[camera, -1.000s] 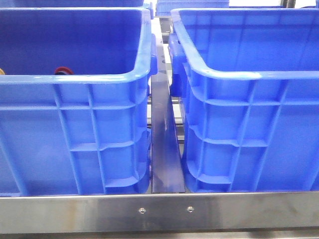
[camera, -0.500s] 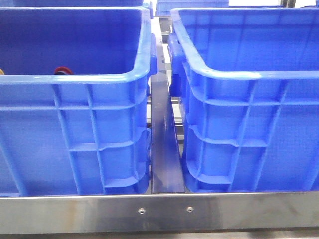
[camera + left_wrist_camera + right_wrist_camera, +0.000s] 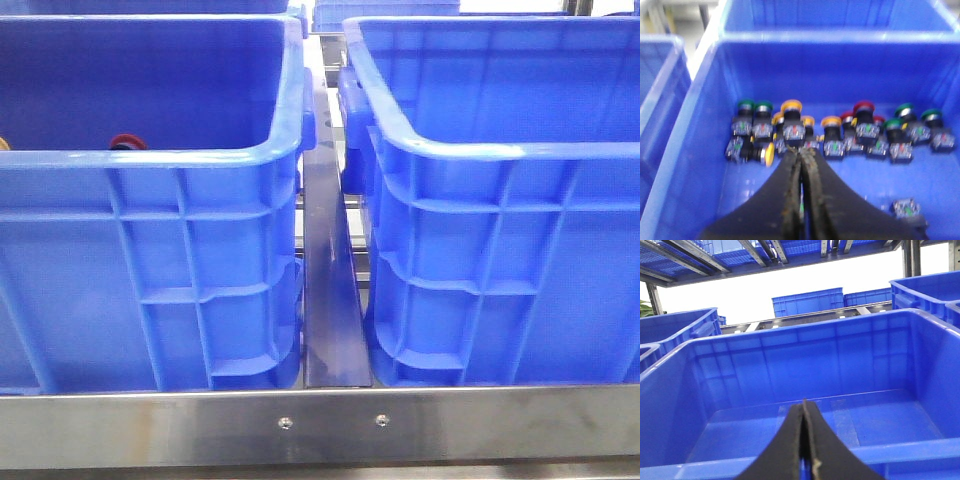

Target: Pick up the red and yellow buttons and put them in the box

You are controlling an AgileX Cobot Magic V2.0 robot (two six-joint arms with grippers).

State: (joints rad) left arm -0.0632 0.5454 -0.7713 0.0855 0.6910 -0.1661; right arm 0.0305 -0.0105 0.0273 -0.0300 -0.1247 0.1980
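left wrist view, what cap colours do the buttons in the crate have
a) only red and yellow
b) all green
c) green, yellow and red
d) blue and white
c: the blue crate holds a row of buttons with green caps, yellow caps and red caps, just beyond the left gripper, whose fingers are shut with nothing between them.

Low front camera, close against crates (image 3: 200, 250)
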